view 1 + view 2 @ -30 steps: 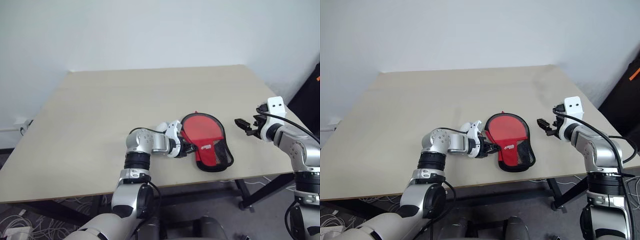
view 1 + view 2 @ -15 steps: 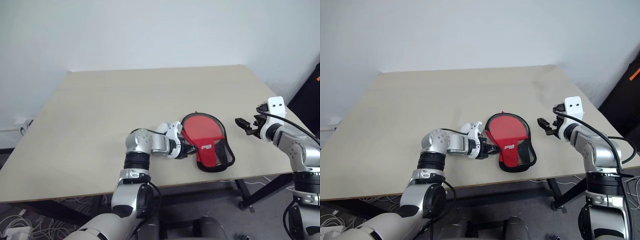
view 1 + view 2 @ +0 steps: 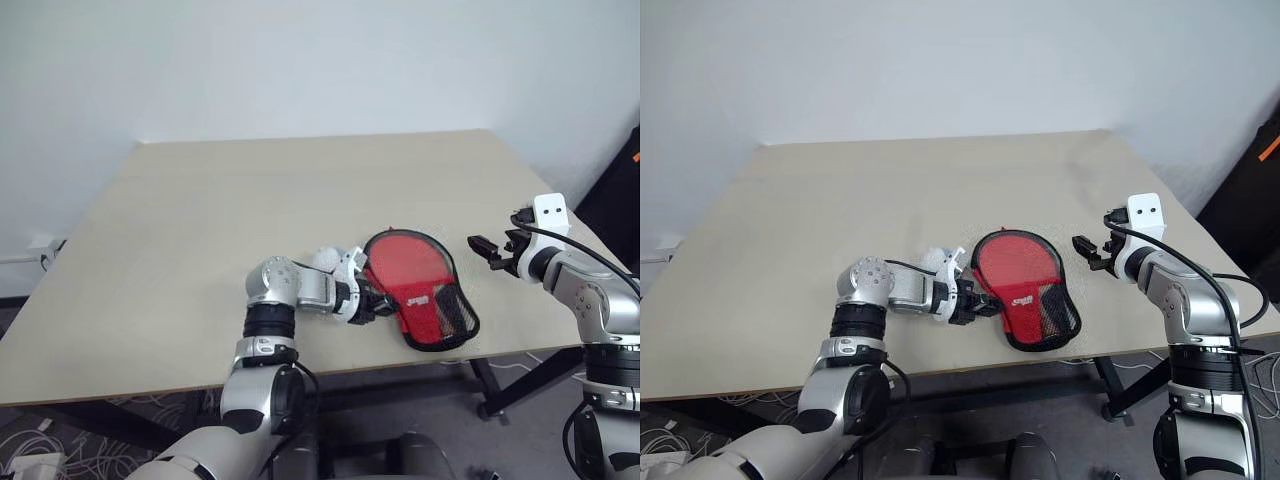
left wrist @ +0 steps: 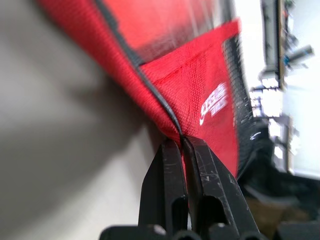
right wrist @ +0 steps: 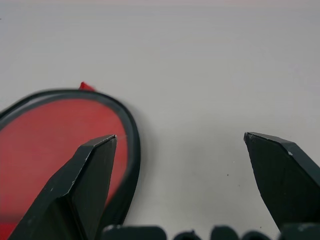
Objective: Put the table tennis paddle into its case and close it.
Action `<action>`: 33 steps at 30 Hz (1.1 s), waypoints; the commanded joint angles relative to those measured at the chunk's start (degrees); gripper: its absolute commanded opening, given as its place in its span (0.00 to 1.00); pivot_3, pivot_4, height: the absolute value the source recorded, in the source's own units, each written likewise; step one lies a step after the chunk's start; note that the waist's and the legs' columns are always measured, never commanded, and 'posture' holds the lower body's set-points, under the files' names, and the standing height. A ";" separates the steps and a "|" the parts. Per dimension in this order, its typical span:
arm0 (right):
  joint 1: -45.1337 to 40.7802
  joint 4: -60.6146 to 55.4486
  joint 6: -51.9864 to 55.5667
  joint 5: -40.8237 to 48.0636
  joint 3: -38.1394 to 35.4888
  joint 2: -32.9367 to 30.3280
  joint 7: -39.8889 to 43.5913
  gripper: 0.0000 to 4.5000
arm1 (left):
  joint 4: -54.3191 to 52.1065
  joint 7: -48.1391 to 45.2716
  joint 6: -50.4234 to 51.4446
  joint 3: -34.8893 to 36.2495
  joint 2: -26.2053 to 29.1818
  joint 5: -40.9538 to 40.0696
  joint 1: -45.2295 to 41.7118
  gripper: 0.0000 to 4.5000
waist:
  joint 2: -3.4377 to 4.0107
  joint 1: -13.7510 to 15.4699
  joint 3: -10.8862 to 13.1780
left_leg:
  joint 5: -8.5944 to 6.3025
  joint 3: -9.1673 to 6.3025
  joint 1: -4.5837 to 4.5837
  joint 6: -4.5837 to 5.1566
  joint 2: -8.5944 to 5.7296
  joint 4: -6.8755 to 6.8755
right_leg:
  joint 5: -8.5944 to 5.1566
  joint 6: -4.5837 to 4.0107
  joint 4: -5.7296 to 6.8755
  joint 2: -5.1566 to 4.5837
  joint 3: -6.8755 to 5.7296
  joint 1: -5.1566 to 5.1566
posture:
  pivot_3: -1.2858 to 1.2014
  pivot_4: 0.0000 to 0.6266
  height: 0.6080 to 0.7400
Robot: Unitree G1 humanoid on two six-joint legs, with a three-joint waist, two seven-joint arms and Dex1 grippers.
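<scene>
The case [image 3: 425, 295] lies flat near the table's front edge, red with a black rim, a white logo and a black mesh narrow end [image 3: 450, 318] toward the front. A round red face that looks like the table tennis paddle [image 3: 405, 262] shows through the case's clear panel; its handle is hidden. My left gripper [image 3: 385, 303] lies low at the case's left side. It is shut on the case's black edge seam [image 4: 170, 112], as the left wrist view shows. My right gripper [image 3: 487, 250] hovers open just right of the case [image 5: 50, 140], its fingers [image 5: 92, 170] wide apart.
The light wooden table [image 3: 200, 220] stretches bare to the wall behind and to the left. The case lies close to the front edge [image 3: 400, 365]. Cables [image 3: 30, 450] lie on the floor below, and a dark object [image 3: 615, 195] stands past the right edge.
My left gripper has pinched shut on the case's edge and drawn back slightly. The case has turned a little, its mesh end swinging to the right. The right gripper has stayed put.
</scene>
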 commanded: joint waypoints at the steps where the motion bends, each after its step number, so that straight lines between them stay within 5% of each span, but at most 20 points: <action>1: -1.17 -1.95 -0.34 0.45 -1.55 -0.45 0.18 0.98 | -2.23 -0.99 0.76 -4.34 4.83 -8.34 -0.02 0.00 | 0.00 0.00 0.00 | 0.00 0.00 -0.01 0.00 0.00 0.00 | 0.00 -0.01 0.01 0.00 0.01 -0.02 | 0.52 0.00 0.88; 14: -2.18 -1.27 -0.25 -0.06 -0.13 -0.53 1.60 0.98 | -8.95 15.04 0.76 -18.47 26.34 -47.45 10.59 0.00 | 0.01 0.00 0.00 | -0.07 -0.04 0.00 -0.14 0.02 -0.03 | 0.18 -0.30 0.06 -0.02 0.14 -0.10 | 0.52 0.00 0.88; 29: -3.52 -3.06 -0.99 -0.42 2.75 0.24 3.16 0.98 | -14.96 34.87 -7.93 -27.08 30.14 -73.60 14.28 0.00 | -0.01 0.07 -0.01 | -0.06 -0.07 0.02 -0.15 -0.02 -0.02 | 0.18 -0.30 0.04 0.02 0.12 -0.02 | 0.52 0.00 0.88; 33: -3.28 -2.78 -1.00 -0.83 3.00 0.25 2.77 0.98 | -17.51 36.59 -12.05 -28.64 31.98 -76.25 15.04 0.20 | -0.01 0.07 -0.01 | -0.12 -0.04 0.02 -0.25 -0.03 -0.02 | 0.18 -0.30 0.02 0.01 0.12 -0.02 | 0.52 0.00 0.88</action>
